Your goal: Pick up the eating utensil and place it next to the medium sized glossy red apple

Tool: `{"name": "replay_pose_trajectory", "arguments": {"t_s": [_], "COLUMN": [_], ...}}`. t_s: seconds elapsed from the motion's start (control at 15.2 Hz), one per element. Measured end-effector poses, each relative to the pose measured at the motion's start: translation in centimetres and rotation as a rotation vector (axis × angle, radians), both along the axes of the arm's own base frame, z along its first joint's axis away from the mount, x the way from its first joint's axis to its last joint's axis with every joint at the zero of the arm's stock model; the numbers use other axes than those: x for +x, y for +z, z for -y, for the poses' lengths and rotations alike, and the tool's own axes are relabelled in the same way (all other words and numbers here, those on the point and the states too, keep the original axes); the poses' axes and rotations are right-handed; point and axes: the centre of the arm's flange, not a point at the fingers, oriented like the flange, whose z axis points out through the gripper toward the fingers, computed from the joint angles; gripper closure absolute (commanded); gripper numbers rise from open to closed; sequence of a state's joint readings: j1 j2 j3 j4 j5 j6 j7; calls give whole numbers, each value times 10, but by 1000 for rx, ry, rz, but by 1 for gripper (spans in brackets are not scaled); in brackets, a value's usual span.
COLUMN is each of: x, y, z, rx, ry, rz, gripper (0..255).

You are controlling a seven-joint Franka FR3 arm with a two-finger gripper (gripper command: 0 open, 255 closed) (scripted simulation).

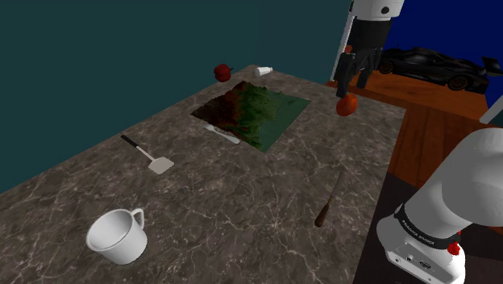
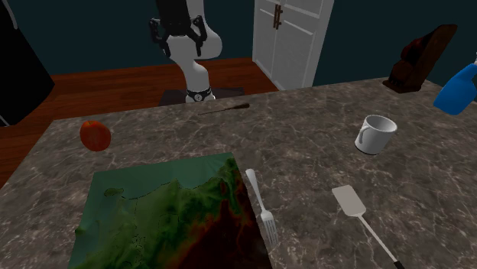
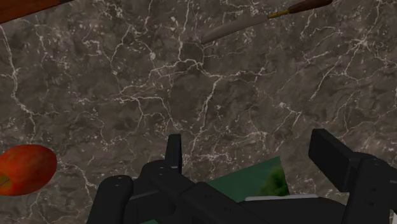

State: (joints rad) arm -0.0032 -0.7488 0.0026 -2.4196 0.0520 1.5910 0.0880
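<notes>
Fig. Arm poised before the grasp. Gripper (image 1: 353,81) hangs high over a corner of the counter (image 1: 242,194), jaws spread w/ nothing btwn them, well off to one side of the brighter red apple (image 1: 347,104). The task's thing, a white fork (image 1: 222,133), lies flat along the near edge of the green relief mat (image 1: 258,109), well apart from the gripper. Whether it rests on the mat or only touches it cannot be told. Hazards, as judged: (1) wrong pick: the spatula (image 1: 149,155) and brown-handled knife (image 1: 329,202) are also long, thin tools, and the knife is nearer the hand. (2) Weak grasp: the fork is thin and low, so the fingers may scrape the stone, catch the mat edge, or tip the fork out on lift. (3) Wrong goal: a second, darker apple (image 1: 222,72) sits at the far edge, and which one counts as medium & glossy is uncertain. (4) At placement, a nudge from fork or finger could roll the near apple, which sits near the counter's edge, i.e. off onto the floor. The mug (image 1: 121,235) is out of the likely path.
</notes>
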Motion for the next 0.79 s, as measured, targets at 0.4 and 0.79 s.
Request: {"name": "replay_pose_trajectory", "arguments": {"t_s": [0.4, 0.79], "x": [35, 90], "y": [-19, -56], "z": [-30, -81], "rx": [-33, -81], "ry": [-8, -20], "rz": [20, 53], "gripper": [0, 0]}}
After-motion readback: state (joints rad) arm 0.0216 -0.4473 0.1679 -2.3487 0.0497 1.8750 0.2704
